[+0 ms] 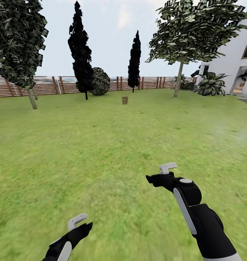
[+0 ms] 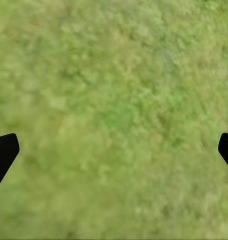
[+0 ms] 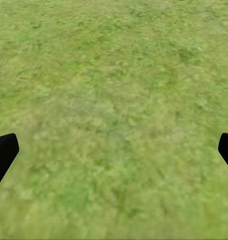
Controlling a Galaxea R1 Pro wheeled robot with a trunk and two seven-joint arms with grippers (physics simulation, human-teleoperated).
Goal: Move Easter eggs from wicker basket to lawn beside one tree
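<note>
Hanging low over the mottled green lawn [image 1: 112, 152], the black left gripper [image 1: 80, 223] and right gripper [image 1: 160, 174] are showing fingers spread apart, empty; the small brown wicker basket [image 1: 125, 100] is sitting far off, upper centre.

small brown wicker basket [image 1: 125, 100] stands upright far off on the green lawn [image 1: 101, 152], contents too small to tell.

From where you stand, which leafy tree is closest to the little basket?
The pale-trunked tree on the right by the white house; the other leafy tree stands farther from the wicker basket.
</note>
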